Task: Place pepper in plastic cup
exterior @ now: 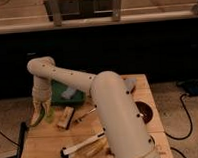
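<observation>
**Pepper at the hand's tip, cup not clearly separate**

The pepper (44,115) read as a long dark green shape at the very tip of the hand (41,117). It sat over the left rear part of the wooden worktop (46,146), just in front of the near left corner of a dark green tray (68,93). Its long axis seemed to run roughly up and down, in line with the hand, though the shape was too indistinct to be sure.

The hand was opening rather than pinching the pepper. It pointed down at a slant from the bent wrist, with the pale arm sweeping back across the worktop to the right.

The plastic cup could not be picked out from the same greenish patch. If it stood there, it was directly under or just beside the hand. The coming move therefore looked like a short descent or a small sideways correction, not a carry across the worktop. The pepper's upright lie would suit a drop into an open cup mouth.

Farther out lay a tan block (65,117), near the hand on its right. A thin tool (85,115) and a white-handled brush (82,144) lay toward the front, and a dark bowl (144,113) was well apart on the right.
</observation>
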Robot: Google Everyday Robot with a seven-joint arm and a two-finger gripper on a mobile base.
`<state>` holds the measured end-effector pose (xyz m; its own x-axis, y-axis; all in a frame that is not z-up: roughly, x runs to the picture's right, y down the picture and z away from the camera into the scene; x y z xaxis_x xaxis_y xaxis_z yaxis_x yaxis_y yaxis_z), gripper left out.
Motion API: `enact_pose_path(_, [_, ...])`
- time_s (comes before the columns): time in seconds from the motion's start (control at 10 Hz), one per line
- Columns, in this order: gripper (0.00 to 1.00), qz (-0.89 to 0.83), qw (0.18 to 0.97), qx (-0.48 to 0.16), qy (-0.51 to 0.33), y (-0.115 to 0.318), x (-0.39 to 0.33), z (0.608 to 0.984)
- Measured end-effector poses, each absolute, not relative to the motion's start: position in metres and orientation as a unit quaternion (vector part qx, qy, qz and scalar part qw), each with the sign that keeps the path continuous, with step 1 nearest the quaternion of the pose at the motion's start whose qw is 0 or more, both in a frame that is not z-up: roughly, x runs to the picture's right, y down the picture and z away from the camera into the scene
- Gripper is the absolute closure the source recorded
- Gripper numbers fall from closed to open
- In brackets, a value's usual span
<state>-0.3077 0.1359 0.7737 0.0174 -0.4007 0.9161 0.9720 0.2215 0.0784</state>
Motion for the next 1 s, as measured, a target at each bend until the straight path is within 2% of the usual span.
enact_pose_path(0.1, [0.43, -0.538, 0.638, -0.318, -0.451, 0.1364, -0.3082, 0.7734])
enact_pose_path(0.3, [0.22, -0.538, 0.636, -0.317, -0.453, 0.135, -0.3082, 0.7736])
enact_pose_path(1.0, [0.2, -0.535, 0.633, -0.313, -0.463, 0.1335, -0.3094, 0.7777])
